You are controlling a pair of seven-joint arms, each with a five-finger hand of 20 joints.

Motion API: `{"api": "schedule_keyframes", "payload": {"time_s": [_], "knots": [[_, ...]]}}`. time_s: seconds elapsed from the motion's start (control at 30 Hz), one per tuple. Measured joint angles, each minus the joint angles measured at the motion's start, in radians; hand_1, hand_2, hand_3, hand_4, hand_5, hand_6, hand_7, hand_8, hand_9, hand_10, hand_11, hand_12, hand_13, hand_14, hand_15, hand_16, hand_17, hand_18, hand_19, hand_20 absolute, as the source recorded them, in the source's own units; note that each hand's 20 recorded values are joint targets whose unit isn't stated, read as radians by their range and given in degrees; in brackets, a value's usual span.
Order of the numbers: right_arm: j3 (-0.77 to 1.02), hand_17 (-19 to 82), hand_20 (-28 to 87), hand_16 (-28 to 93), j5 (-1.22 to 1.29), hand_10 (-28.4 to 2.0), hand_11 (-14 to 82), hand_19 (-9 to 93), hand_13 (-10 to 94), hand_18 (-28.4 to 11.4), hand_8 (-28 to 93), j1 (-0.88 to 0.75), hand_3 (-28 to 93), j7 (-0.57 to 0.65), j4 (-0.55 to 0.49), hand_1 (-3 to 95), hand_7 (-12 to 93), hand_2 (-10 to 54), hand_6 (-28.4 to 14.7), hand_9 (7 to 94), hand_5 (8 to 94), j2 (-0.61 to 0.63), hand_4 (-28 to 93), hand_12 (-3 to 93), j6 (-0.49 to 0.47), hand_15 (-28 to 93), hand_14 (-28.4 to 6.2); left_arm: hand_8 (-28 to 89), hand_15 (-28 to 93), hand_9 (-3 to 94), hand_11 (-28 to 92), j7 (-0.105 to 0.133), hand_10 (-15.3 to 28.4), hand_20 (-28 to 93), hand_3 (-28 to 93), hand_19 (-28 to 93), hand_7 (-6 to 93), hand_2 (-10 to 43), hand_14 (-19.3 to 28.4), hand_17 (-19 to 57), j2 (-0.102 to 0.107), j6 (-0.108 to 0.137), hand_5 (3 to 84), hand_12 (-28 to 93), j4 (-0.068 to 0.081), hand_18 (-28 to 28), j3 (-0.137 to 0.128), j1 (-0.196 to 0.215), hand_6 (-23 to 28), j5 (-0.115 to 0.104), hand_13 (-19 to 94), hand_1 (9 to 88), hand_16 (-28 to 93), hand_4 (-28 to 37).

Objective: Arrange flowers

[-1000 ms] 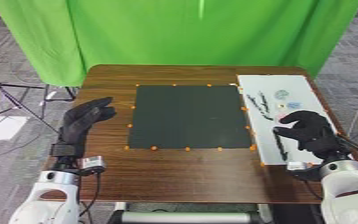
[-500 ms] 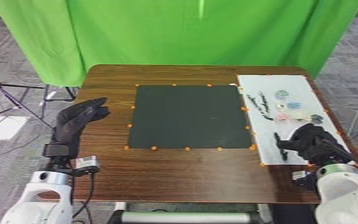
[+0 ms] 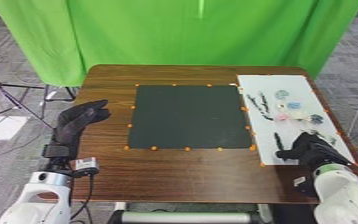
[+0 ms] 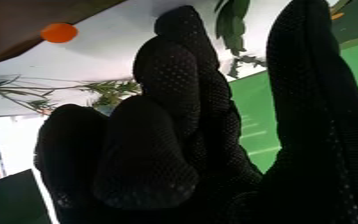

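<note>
**Pairs white left arm [image 3: 40, 205] and right arm [image 3: 342, 189] with black gloves**

Wears smooth, rounded white casing, pierced by an oval opening on the left. Covers left hand [image 3: 76, 117] and right hand [image 3: 314, 151] in black, finely dotted fabric, with light stitching. Adds a dark cuff [image 3: 58, 151], a small box [image 3: 86, 163] and a hanging black cable [image 3: 93, 189] on the left, a pale label [image 3: 299, 181] on the right.
</note>
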Motion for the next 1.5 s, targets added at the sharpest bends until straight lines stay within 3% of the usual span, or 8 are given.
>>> {"api": "schedule_keyframes", "payload": {"time_s": [0.23,0.33,0.4,0.47,0.57,0.77,1.17,1.5], "knots": [[-0.025,74,57,37,0.001,-12.9,47.7,93,93,-8.7,-2,0.033,50,0.011,0.007,44.0,32,-9.5,-4.6,84.1,74.9,-0.003,-15,37.3,-0.011,63,-2.6,-6,26,51.4,25,-0.009,14.3,21,61,14,15.1,-4.0,18.8,8.4,0.001,-0.009,50.0,15,0.0,14.5,0.0,0.0,4.0,0.002,43,30.3,2,-15.0],[-0.025,74,55,36,0.011,-12.8,47.1,93,94,-8.5,23,0.042,45,0.021,0.006,49.9,29,-9.5,-4.1,84.8,75.1,-0.006,-10,36.9,-0.032,63,-2.5,-6,26,51.4,25,-0.013,14.2,21,61,14,15.1,-3.9,18.8,8.2,0.001,-0.015,50.0,15,-0.001,14.6,-0.002,0.0,4.0,0.003,42,30.3,2,-14.9],[-0.026,74,55,36,0.026,-12.7,46.9,93,94,-8.4,29,0.049,36,0.032,0.003,56.2,27,-9.5,-3.6,85.3,76.0,-0.008,-4,36.7,-0.054,63,-2.5,-6,26,51.3,25,-0.015,14.2,20,61,14,15.0,-3.9,18.8,8.2,0.001,-0.017,50.0,15,-0.001,14.6,-0.004,0.001,4.1,0.003,42,30.3,2,-14.9],[-0.027,75,54,35,0.046,-12.7,46.7,93,94,-8.3,31,0.054,-9,0.043,0.001,74.7,27,-9.5,-3.3,85.5,76.5,-0.01,28,36.7,-0.074,63,-2.5,-6,27,51.2,25,-0.016,14.2,21,61,14,15.1,-3.8,18.8,8.0,0.001,-0.017,49.9,15,-0.002,14.6,-0.005,0.002,4.0,0.004,42,30.3,2,-14.8],[-0.028,75,53,35,0.083,-12.7,46.4,93,94,-8.0,32,0.063,-17,0.058,-0.004,79.5,27,-9.5,-3.0,85.8,76.8,-0.013,35,36.5,-0.083,63,-2.6,-6,27,51.2,25,-0.02,14.2,20,61,14,15.1,-3.8,18.8,8.0,0.001,-0.021,50.0,15,-0.003,14.6,-0.007,0.004,4.0,0.004,42,30.3,2,-14.8],[-0.028,75,52,34,0.128,-12.5,45.8,93,94,-7.8,31,0.072,39,0.066,-0.013,63.3,27,-9.5,-2.9,86.5,77.7,-0.025,1,36.1,-0.09,64,-2.7,-6,27,50.8,25,-0.03,14.2,20,61,14,15.2,-3.7,19.0,7.6,0.001,-0.033,49.8,15,-0.003,14.4,-0.008,0.004,4.0,0.008,42,30.4,3,-14.8],[0.004,76,53,33,0.243,-12.4,47.3,93,94,-8.6,33,0.08,52,0.066,0.005,59.9,29,-9.5,-4.0,86.8,77.9,-0.03,-2,36.6,-0.084,66,-2.7,-6,28,50.4,25,-0.043,14.3,21,61,14,15.0,-3.3,19.1,7.0,-0.003,-0.048,49.6,15,-0.008,14.7,-0.014,0.008,4.1,0.012,41,30.1,3,-14.8],[-0.019,76,59,33,0.213,-12.2,50.8,93,94,-9.9,32,0.03,57,-0.013,0.03,56.5,33,-9.5,-4.1,87.1,77.9,-0.02,0,36.4,0.117,69,-3.2,-6,28,50.3,25,-0.049,14.3,21,61,14,14.7,-2.8,19.0,6.7,-0.007,-0.05,49.6,15,-0.011,14.7,-0.014,0.015,4.3,0.012,41,30.0,3,-14.9]]}}
